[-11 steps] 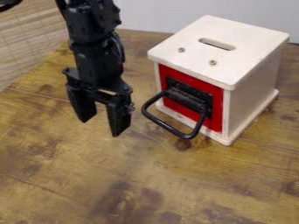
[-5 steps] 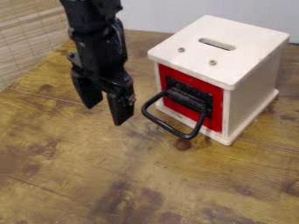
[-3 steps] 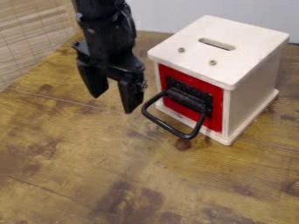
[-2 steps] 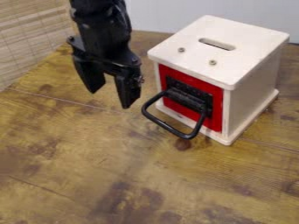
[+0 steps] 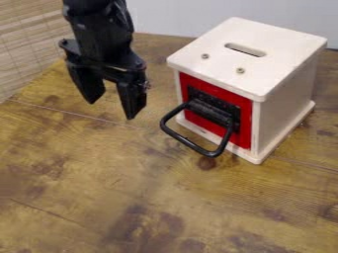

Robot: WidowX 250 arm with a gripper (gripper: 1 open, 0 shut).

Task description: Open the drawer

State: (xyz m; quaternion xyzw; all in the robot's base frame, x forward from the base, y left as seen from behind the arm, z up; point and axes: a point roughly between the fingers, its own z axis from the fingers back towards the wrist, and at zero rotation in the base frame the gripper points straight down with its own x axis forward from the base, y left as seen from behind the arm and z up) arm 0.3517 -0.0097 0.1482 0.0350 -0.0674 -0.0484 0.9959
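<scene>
The drawer (image 5: 243,108) is seen shut within the cream-white casing (image 5: 272,57), which is set toward the far right corner of the table (image 5: 122,188). Its front is glossy red around a black panel, and a large black loop handle (image 5: 185,140) is angled out and down from it. The casing's top is marked by a slot and two small round screw heads. No writing can be read. The gripper (image 5: 113,110) is held left of the handle in the view, apart from it, its jaws spread open with nothing between them.
</scene>
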